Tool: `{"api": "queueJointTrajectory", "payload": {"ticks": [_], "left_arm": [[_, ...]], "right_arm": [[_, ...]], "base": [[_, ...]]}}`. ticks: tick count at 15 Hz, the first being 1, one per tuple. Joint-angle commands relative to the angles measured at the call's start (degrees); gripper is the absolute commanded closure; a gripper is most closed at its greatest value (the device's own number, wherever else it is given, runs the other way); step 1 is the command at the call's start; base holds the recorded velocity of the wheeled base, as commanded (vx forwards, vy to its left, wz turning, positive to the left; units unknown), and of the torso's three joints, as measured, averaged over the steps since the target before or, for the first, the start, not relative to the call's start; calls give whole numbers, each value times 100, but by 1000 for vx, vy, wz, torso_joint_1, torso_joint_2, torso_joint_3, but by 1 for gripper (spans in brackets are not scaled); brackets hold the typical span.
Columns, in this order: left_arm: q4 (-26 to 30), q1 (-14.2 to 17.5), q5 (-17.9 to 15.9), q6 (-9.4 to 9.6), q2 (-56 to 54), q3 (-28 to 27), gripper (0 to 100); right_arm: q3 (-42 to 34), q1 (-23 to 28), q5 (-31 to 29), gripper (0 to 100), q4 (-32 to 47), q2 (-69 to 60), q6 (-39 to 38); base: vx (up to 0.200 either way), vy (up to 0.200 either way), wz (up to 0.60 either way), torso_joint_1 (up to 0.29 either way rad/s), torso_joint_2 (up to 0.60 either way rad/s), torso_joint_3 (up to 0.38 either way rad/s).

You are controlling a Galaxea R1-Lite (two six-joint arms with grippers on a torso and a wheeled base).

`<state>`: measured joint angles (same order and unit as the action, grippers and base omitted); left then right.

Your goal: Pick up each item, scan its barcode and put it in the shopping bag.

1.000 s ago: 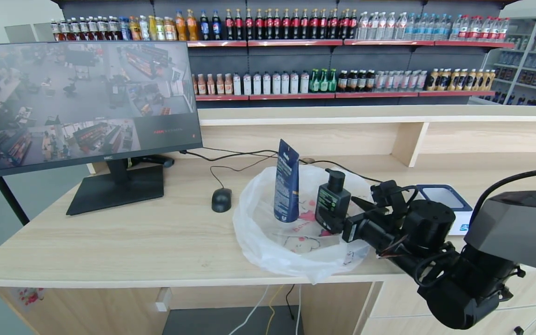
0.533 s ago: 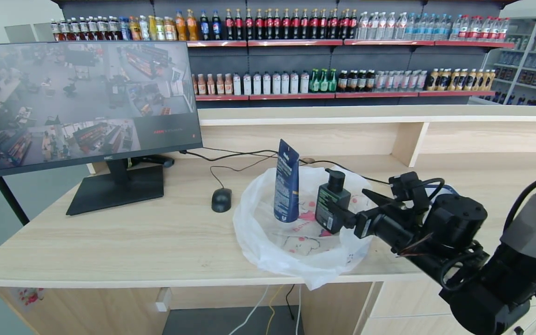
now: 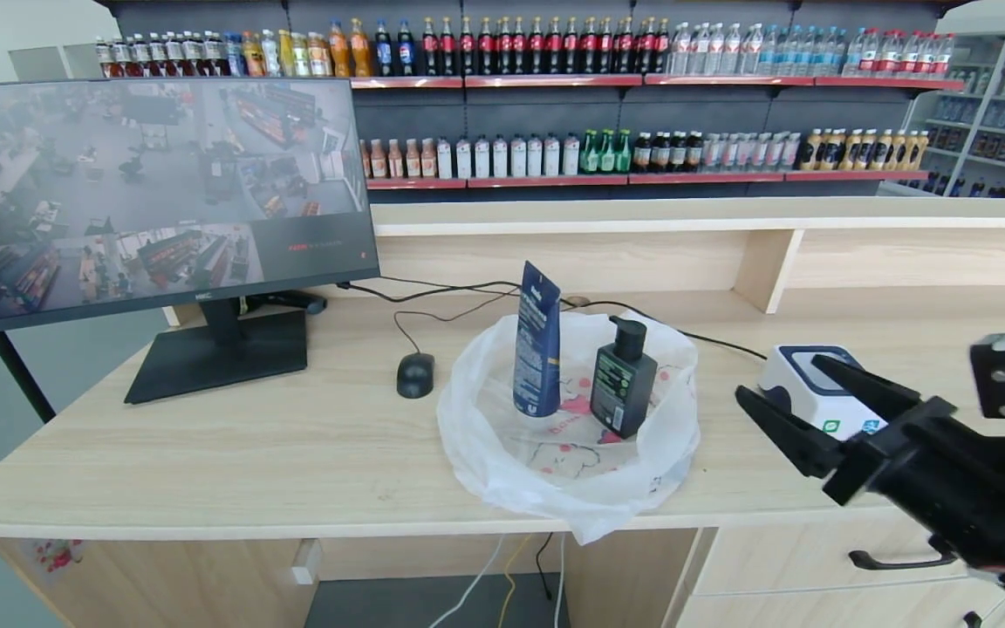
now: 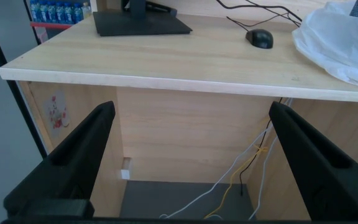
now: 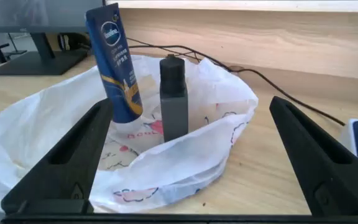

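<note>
The left claw, fingers apart and empty, sits below the front edge of the light wooden table. The right claw, fingers apart and empty, faces the white plastic shopping bag. Inside the bag stand a dark green pump bottle and a blue tube. A white barcode scanner sits just beyond this claw.

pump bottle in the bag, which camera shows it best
The head view: the dark pump bottle stands upright in the shopping bag, seen pump to base with its label facing. The right wrist view has its plain side, base hidden by the bag's fold. The left wrist view catches the bag's edge.
</note>
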<state>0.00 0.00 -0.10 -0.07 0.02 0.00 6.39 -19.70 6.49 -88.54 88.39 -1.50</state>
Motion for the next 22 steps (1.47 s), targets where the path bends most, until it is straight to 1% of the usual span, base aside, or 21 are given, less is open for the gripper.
{"api": "queueJointTrajectory", "payload": {"ticks": [1, 2, 4, 5, 8, 9, 10, 11, 12, 13, 14, 16, 17, 18, 19, 20, 22], "left_arm": [[0, 0, 1, -1, -2, 0, 0], [0, 0, 1, 7, -2, 0, 0], [9, 0, 1, 7, -2, 0, 0], [0, 0, 1, 7, -2, 0, 0], [0, 0, 1, -1, -2, 0, 0], [9, 0, 1, -10, -2, 0, 0], [9, 0, 1, -10, -2, 0, 0], [9, 0, 1, -1, -2, 0, 0], [9, 0, 1, -1, -2, 0, 0], [9, 0, 1, -1, -2, 0, 0], [9, 0, 1, -1, -2, 0, 0], [9, 0, 1, 7, -2, 0, 0], [9, 0, 1, -1, -2, 0, 0], [9, 0, 1, -1, -2, 0, 0], [9, 0, 1, -1, -2, 0, 0], [9, 0, 1, 7, -2, 0, 0], [9, 0, 1, 16, -2, 0, 0]], "right_arm": [[-630, 89, 406, 0, 768, -2019, 229], [-639, 116, 600, 0, 1322, -2423, 308], [-639, 98, 626, 0, 2816, -3434, 299], [-639, 72, 626, 0, 3730, -4041, 308], [-630, 80, 582, 0, 6850, -6211, 352], [-612, 116, 529, 0, 7457, -6625, 396], [-612, 203, 415, 0, 8362, -7310, 493], [-586, 230, 389, 0, 8749, -7679, 554], [-560, 247, 380, 0, 8836, -7697, 598], [-551, 379, 362, 0, 8836, -7732, 739], [-551, 616, 362, 0, 8836, -7767, 748], [-542, 1407, 380, 0, 8828, -7969, 484], [-551, 1627, 345, 0, 8845, -8251, 440], [-551, 1847, 72, 0, 8845, -8558, 422], [-542, 1926, -42, 0, 8872, -8690, 422], [-621, 1979, -323, 0, 8845, -8839, 545], [-630, 1979, -385, 0, 8836, -8831, 704]], "base": [[0, 0, 0, 0, 0, 0], [0, 0, 0, 0, 0, 0], [0, 0, 0, 0, 0, 0], [0, 0, 0, 0, 0, 0], [0, 0, 0, 0, 0, 0], [0, 0, 0, 0, 0, 0], [0, 0, 0, 0, 0, 0], [0, 0, 0, 0, 0, 0], [0, 0, 0, 0, 0, 0], [0, 0, 0, 0, 0, 0], [0, 0, 0, 0, 0, 0], [0, 0, 0, 0, 0, 0], [0, 0, 0, 0, 0, 0], [0, 0, 0, 0, 0, 0], [0, 0, 0, 0, 0, 0], [0, 0, 0, 0, 0, 0], [0, 0, 0, 0, 0, 0]]}}
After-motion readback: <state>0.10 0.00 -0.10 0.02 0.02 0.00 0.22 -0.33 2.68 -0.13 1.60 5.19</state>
